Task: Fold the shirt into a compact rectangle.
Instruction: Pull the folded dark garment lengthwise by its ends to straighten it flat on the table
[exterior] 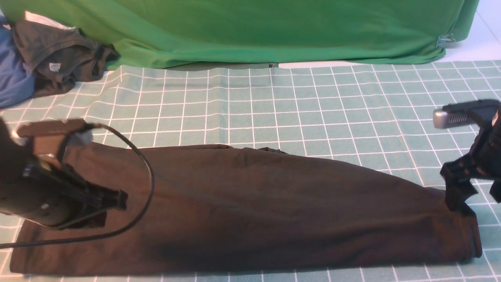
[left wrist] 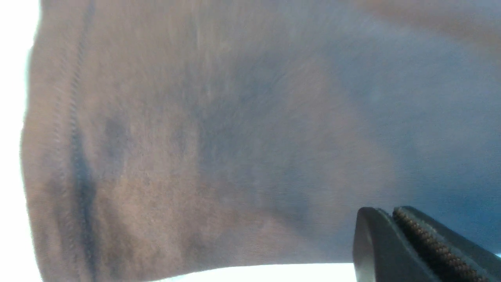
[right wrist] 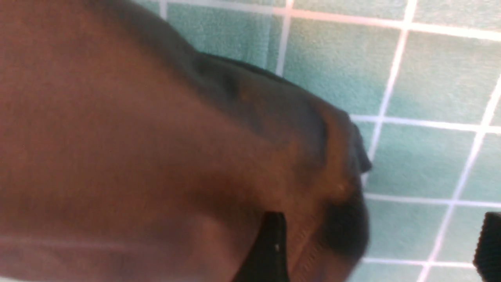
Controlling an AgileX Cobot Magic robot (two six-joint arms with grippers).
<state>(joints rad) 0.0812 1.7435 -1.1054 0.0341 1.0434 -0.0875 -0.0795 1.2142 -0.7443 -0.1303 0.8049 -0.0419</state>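
Note:
The shirt [exterior: 254, 207] lies as one long dark band across the near side of the table, its plain side up, with no print showing. My left gripper [exterior: 120, 199] hovers over the shirt's left end, jaws pressed together with nothing between them. In the left wrist view the shut tips [left wrist: 391, 213] sit well above the fabric [left wrist: 235, 137], away from a stitched hem. My right gripper [exterior: 475, 194] stands open at the shirt's right end. In the right wrist view that end [right wrist: 137, 137] bunches beside one finger [right wrist: 270, 250], with bare mat in most of the gap of the gripper [right wrist: 377, 246].
A teal checked mat [exterior: 274, 102] covers the table. A green cloth [exterior: 274, 31] hangs along the back. At the far left lie a crumpled dark grey garment [exterior: 58, 55] with a grey tag and a blue garment [exterior: 11, 78]. A black cable [exterior: 145, 176] loops off the left arm.

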